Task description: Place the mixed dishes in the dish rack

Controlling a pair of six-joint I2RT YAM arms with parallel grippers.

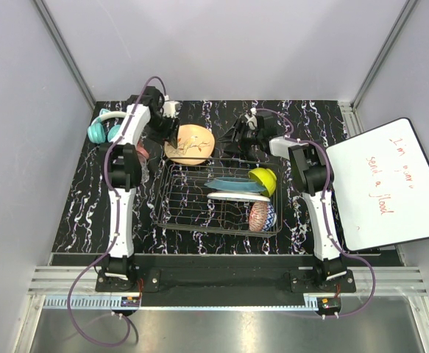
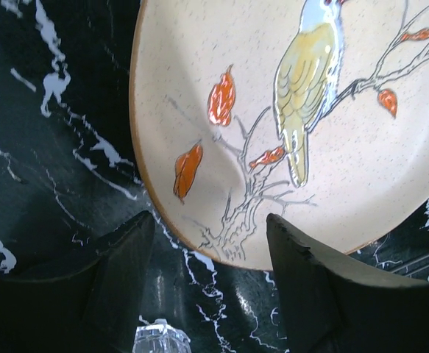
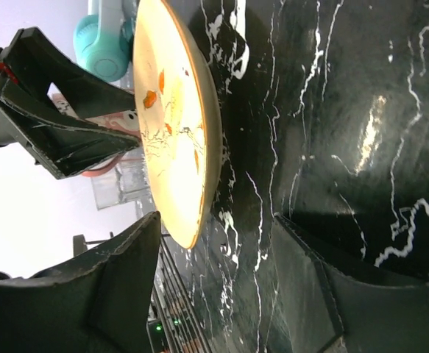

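Lying flat on the surface (image 1: 89, 191) just behind the dish rack (image 1: 177, 209), the tan floral plate (image 1: 190, 143) sits between the left tool (image 1: 168, 126) and the right tool (image 1: 245, 136) in the top view. Open room remains in the rack's left half, a likely slot for it.

In the left wrist view the jaws are spread, with the plate's rim just ahead of them and a clear glass (image 2: 161, 338) close below.

In the right wrist view the jaws are also spread and pinch nothing. They face the plate's raised rim, probably the edge to grip, with bare surface beside it.
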